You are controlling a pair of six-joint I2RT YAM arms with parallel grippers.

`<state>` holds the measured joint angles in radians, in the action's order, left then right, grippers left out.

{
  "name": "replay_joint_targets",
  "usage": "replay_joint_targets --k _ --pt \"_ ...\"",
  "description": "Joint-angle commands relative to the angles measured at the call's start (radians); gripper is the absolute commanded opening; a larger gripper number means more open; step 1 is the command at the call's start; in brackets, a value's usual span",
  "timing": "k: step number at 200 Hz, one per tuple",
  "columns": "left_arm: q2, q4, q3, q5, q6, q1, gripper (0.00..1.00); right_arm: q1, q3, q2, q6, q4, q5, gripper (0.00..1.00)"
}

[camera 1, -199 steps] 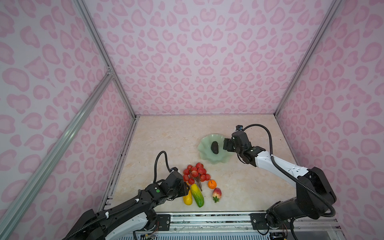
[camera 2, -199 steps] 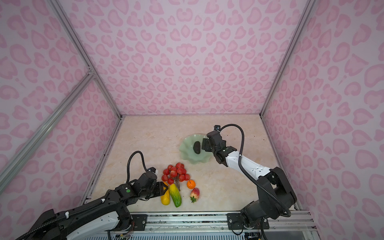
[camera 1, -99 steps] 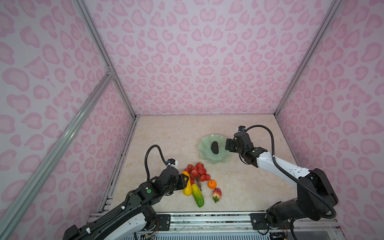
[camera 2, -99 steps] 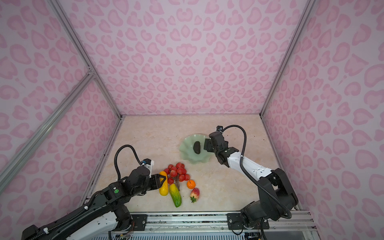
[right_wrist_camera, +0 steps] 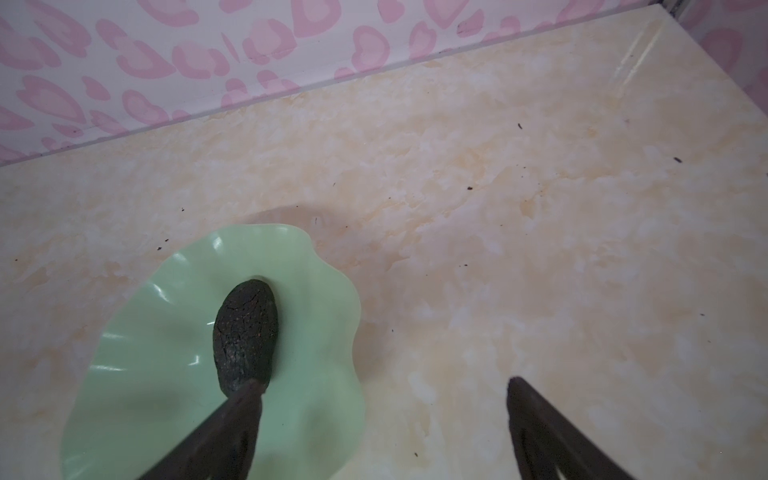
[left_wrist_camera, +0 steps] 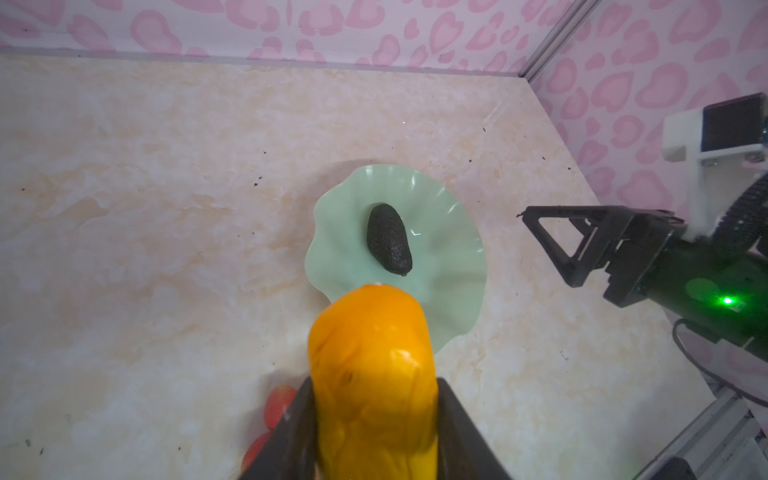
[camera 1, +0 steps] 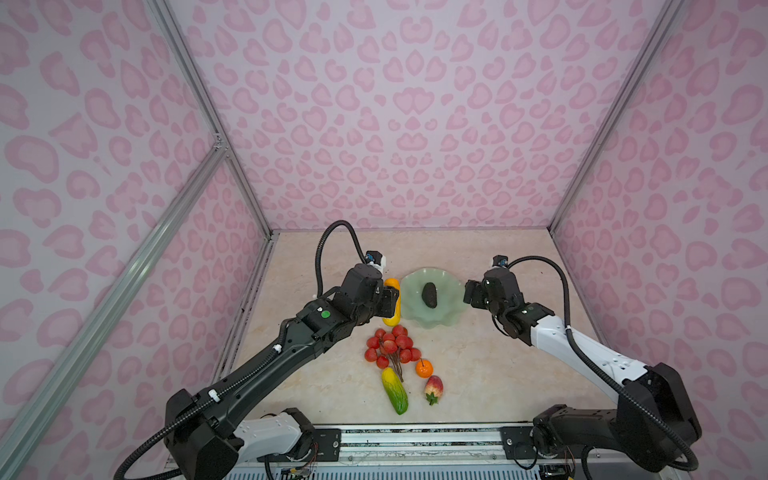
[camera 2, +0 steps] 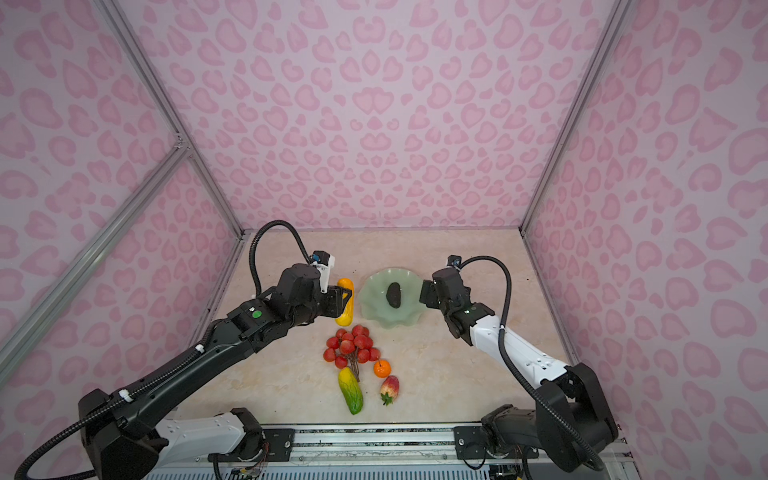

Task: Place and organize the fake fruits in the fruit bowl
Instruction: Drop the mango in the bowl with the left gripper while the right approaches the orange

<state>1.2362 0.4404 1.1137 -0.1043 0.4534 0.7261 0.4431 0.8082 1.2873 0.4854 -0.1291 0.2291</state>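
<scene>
One avocado point(camera 1: 429, 294) in bowl point(camera 1: 448, 286) | left hand point(camera 2: 343, 301) grips yellow-orange oblong point(camera 2: 345, 286) | right hand point(camera 1: 468, 293) gaping, empty

In the left wrist view the smooth yellow-orange oblong fake fruit point(left_wrist_camera: 368, 332) and the black left claw point(left_wrist_camera: 374, 384) clamped on it run off the picture's edge; the red berry cluster point(left_wrist_camera: 279, 405) behind one finger is a half-hidden blur; in the right wrist view a blurred finger of the spread right claw point(right_wrist_camera: 384, 384) covers one end of the dark bumpy avocado point(right_wrist_camera: 245, 324); the glossy mint-green wavy-rimmed bowl point(right_wrist_camera: 137, 332) is cropped.
</scene>
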Motion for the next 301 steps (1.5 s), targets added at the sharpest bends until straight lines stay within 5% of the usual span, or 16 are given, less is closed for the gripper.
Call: replay_joint_targets --k 1,111,209,252,301 --pt "0.058 -0.007 0.041 0.044 -0.064 -0.002 0.33 -0.010 -0.033 -0.041 0.001 -0.023 0.024 0.91" --pt "0.464 -0.062 0.254 0.051 -0.151 -0.010 0.32 -0.024 -0.090 -0.132 0.012 -0.047 0.027 0.91" --pt "0.811 -0.050 0.463 0.096 -0.102 -0.063 0.33 -0.025 -0.100 -0.128 0.027 -0.063 0.000 0.91" --pt "0.801 -0.063 0.467 0.122 -0.078 -0.065 0.53 -0.024 -0.095 -0.117 0.029 -0.074 -0.012 0.91" --pt "0.632 -0.107 0.450 0.069 -0.093 -0.069 0.64 -0.011 -0.077 -0.090 -0.043 -0.082 -0.127 0.89"
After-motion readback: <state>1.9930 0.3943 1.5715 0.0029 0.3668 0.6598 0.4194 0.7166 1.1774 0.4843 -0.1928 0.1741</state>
